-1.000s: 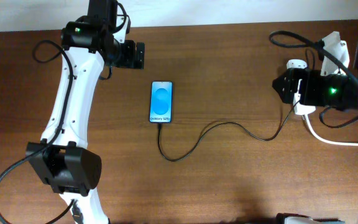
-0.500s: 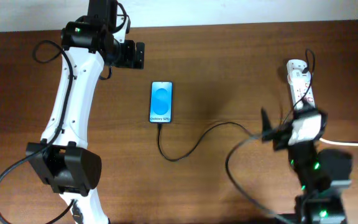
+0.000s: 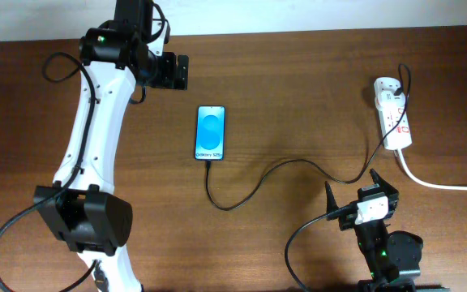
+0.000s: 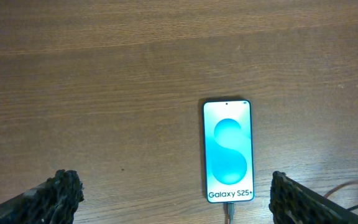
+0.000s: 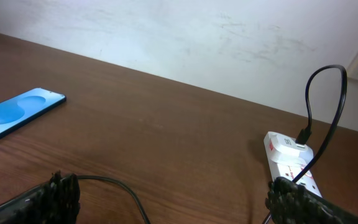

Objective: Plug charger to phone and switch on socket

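brown tabletop (image 3: 298, 97) carries the phone (image 3: 210, 132), charger (image 3: 250, 191) seemingly seated in its lower edge, socket (image 3: 394, 122) far to its right. left end effector (image 4: 176, 194) and right end effector (image 5: 176, 198) gape empty. moving off, the right could snag the charger's slack, unplugging the phone.

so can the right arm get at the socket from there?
Likely yes. Its open fingers face the socket across bare table; only the thin charger cable loops alongside that path.
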{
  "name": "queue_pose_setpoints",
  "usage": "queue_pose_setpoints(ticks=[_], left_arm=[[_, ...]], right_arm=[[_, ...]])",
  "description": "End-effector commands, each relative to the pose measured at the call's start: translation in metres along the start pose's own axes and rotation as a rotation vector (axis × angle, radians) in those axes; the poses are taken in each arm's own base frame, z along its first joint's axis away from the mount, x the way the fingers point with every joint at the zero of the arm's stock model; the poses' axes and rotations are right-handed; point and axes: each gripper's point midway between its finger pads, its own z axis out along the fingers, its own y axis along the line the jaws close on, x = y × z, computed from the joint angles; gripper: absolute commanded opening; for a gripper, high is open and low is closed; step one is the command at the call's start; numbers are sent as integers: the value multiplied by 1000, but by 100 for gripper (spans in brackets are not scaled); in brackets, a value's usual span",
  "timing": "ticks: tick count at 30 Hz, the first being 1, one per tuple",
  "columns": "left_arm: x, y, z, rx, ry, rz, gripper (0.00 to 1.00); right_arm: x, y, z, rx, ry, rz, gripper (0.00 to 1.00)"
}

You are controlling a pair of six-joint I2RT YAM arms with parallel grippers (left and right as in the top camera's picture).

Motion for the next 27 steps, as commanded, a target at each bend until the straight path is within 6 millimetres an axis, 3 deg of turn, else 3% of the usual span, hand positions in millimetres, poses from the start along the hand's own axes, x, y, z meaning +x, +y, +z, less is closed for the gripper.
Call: queue_pose_setpoints(ticks=[1, 7, 10, 11, 13, 17, 21, 24, 27], left_arm=[[-3, 1, -6, -4, -19, 0, 99], [-4, 5, -4, -10, -20, -4, 99], [-23, 3, -18, 24, -239, -2, 99], [-17, 7, -25, 28, -333, -4, 99], [6, 15, -30, 42, -446, 52, 99], [84, 46, -34, -22, -694, 16, 99], [164, 55, -48, -95, -897, 44, 99], [197, 57, -65, -210, -1025, 140, 99], [216, 58, -57, -228, -1053, 134, 99]], right_arm=[[2, 1, 0, 0, 2, 7, 98], [2, 1, 0, 0, 2, 7, 98], [2, 1, 0, 0, 2, 7, 98], [2, 1, 0, 0, 2, 7, 98], [2, 1, 0, 0, 2, 7, 98], [2, 1, 0, 0, 2, 7, 98], [2, 1, 0, 0, 2, 7, 98], [2, 1, 0, 0, 2, 7, 98], [2, 1, 0, 0, 2, 7, 98]])
